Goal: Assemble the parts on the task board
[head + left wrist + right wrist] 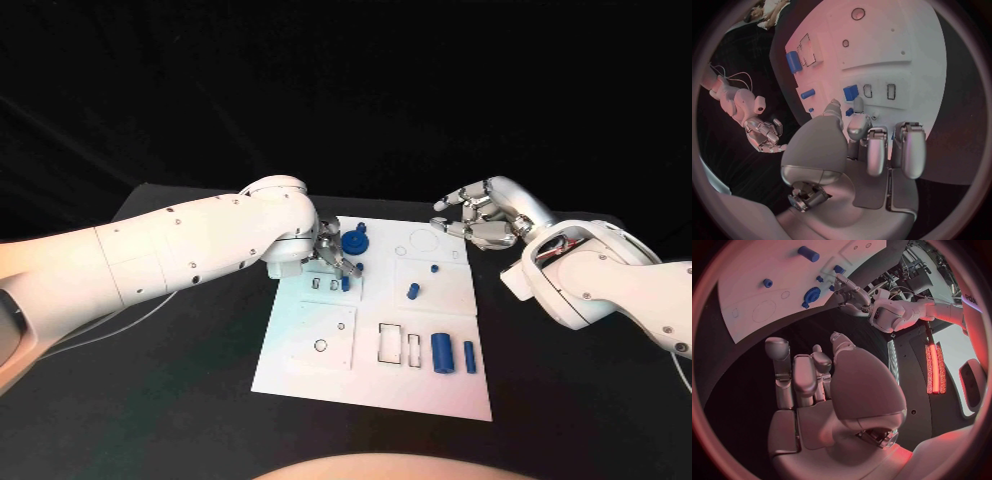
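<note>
Head view: left hand [329, 252] over the task board [378, 375], fingers at a small blue part [345, 283]; its wrist view leaves grip uncertain; right hand [477, 217] curled, holding nothing.

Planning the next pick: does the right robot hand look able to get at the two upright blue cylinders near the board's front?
Probably yes: the right robot hand hovers empty, and nothing covers the blue cylinders.
</note>
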Available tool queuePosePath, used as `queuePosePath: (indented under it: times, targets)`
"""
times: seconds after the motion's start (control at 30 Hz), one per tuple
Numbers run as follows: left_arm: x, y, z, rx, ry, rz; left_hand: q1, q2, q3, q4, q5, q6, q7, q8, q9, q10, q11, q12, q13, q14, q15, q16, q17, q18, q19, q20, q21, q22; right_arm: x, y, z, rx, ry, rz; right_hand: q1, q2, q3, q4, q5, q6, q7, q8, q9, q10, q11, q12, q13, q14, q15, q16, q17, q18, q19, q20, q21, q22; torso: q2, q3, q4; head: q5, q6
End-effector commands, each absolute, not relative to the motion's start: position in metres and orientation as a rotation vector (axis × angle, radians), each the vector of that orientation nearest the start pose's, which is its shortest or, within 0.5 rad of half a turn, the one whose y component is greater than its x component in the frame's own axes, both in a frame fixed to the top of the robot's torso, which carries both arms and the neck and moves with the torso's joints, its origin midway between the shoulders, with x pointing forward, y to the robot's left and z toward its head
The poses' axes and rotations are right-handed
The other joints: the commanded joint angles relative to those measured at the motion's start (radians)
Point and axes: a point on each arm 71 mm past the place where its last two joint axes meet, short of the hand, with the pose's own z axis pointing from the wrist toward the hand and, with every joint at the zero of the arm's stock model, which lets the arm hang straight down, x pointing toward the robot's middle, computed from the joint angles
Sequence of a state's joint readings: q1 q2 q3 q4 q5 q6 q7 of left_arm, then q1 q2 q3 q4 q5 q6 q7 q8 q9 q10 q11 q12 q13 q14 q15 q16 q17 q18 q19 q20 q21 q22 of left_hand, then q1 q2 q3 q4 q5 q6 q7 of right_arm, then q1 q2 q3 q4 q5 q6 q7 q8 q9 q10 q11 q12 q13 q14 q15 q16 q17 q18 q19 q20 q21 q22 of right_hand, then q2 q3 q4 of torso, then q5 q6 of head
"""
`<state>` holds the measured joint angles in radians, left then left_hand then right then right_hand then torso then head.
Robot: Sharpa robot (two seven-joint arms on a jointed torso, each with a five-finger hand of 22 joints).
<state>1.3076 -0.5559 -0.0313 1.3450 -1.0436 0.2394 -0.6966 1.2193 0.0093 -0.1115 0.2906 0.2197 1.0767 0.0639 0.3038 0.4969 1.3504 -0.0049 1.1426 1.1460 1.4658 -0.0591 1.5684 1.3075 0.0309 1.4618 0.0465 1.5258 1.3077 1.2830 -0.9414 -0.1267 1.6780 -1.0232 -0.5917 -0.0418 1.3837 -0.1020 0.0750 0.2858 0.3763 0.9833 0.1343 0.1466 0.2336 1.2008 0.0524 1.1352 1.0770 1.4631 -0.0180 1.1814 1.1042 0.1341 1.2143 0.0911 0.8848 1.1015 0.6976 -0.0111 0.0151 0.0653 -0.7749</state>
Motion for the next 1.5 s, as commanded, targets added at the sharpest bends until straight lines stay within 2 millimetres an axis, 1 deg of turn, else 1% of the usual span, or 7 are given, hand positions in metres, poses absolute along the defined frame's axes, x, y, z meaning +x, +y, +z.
queuePosePath:
  times: [0.03,0.1,0.2,0.27,0.43,0.6,1.5]
  targets:
    - [0.5151,0.1276,-0.1885,-0.082,2.407,-0.254,0.015,0.004,-0.003,-0.002,-0.001,-0.012,0.0,0.008,0.011,0.002,-0.003,0.003,0.002,0.105,-0.005,0.002,0.263,-0.01,0.051,-0.004,0.003,0.166,0.4627,-0.2148,-0.1552,0.274,1.524,0.86,0.009,-0.01,0.002,-0.003,0.003,0.002,0.002,0.004,0.001,-0.008,0.0,-0.007,-0.003,-0.009,-0.001,-0.006,-0.001,0.01,-0.009,0.0,-0.007,-0.002,0.001,0.0006,0.0003,0.001,0.002]
    - [0.5154,0.1275,-0.1891,-0.08,2.41,-0.251,0.019,0.005,-0.002,-0.002,-0.001,-0.013,0.0,0.009,0.014,0.002,-0.003,0.003,0.002,0.105,-0.005,0.002,0.263,-0.01,0.051,-0.004,0.004,0.166,0.4626,-0.2144,-0.1552,0.274,1.524,0.861,0.01,-0.01,0.002,-0.004,0.003,0.002,0.002,0.004,0.001,-0.008,0.0,-0.007,-0.004,-0.009,-0.001,-0.007,-0.002,0.01,-0.009,0.0,-0.008,-0.002,0.001,0.0011,-0.0022,0.002,0.002]
    - [0.5159,0.1277,-0.1897,-0.079,2.414,-0.247,0.019,0.005,-0.002,-0.002,-0.001,-0.013,0.0,0.009,0.014,0.002,-0.003,0.003,0.002,0.105,-0.005,0.002,0.263,-0.01,0.051,-0.004,0.004,0.166,0.4626,-0.2143,-0.1552,0.274,1.525,0.861,0.012,-0.01,0.003,-0.005,0.003,0.002,0.002,0.005,0.001,-0.008,0.0,-0.007,-0.004,-0.009,-0.002,-0.007,-0.002,0.01,-0.009,0.0,-0.009,-0.003,0.001,0.0012,-0.0026,0.002,0.002]
    - [0.5162,0.1282,-0.1901,-0.079,2.415,-0.245,0.021,0.005,-0.002,-0.002,-0.001,-0.014,0.0,0.01,0.017,0.002,-0.003,0.004,0.003,0.105,-0.006,0.002,0.263,-0.01,0.052,-0.005,0.004,0.167,0.4625,-0.2146,-0.1552,0.274,1.525,0.86,0.012,-0.01,0.003,-0.005,0.003,0.002,0.002,0.005,0.001,-0.008,0.0,-0.007,-0.004,-0.009,-0.002,-0.007,-0.002,0.01,-0.009,0.0,-0.009,-0.003,0.001,0.0001,-0.0017,0.0,0.001]
    - [0.5165,0.1288,-0.1906,-0.077,2.419,-0.241,0.021,0.005,-0.002,-0.002,-0.001,-0.014,0.0,0.01,0.017,0.002,-0.003,0.004,0.003,0.105,-0.006,0.002,0.263,-0.01,0.052,-0.005,0.004,0.167,0.4623,-0.2151,-0.1552,0.275,1.526,0.859,0.012,-0.01,0.003,-0.005,0.003,0.002,0.002,0.005,0.001,-0.008,0.0,-0.007,-0.004,-0.009,-0.002,-0.007,-0.002,0.01,-0.009,0.0,-0.009,-0.003,0.002,0.0012,-0.0001,-0.001,0.001]
    - [0.5161,0.1278,-0.1909,-0.07,2.423,-0.242,0.026,0.007,-0.001,-0.002,0.0,-0.016,-0.001,0.012,0.023,0.001,-0.003,0.003,0.003,0.105,-0.006,0.002,0.263,-0.01,0.051,-0.005,0.004,0.167,0.4624,-0.2147,-0.1554,0.275,1.527,0.859,0.012,-0.01,0.003,-0.005,0.003,0.002,0.002,0.005,0.001,-0.008,0.0,-0.007,-0.004,-0.009,-0.002,-0.007,-0.002,0.01,-0.009,0.0,-0.009,-0.003,0.002,0.0002,0.0006,-0.003,0.0]
    - [0.5147,0.1249,-0.192,-0.031,2.447,-0.249,0.108,0.018,0.037,-0.005,0.002,-0.036,-0.004,0.023,0.076,-0.006,-0.006,-0.004,0.001,0.105,-0.008,0.002,0.263,-0.009,0.047,-0.005,0.001,0.162,0.4628,-0.2131,-0.1561,0.275,1.533,0.859,0.013,-0.009,0.004,-0.004,0.002,0.002,0.002,0.005,0.001,-0.007,0.0,-0.007,-0.004,-0.009,-0.002,-0.009,-0.002,0.01,-0.009,0.0,-0.01,-0.003,0.003,-0.0004,0.0002,-0.004,-0.004]
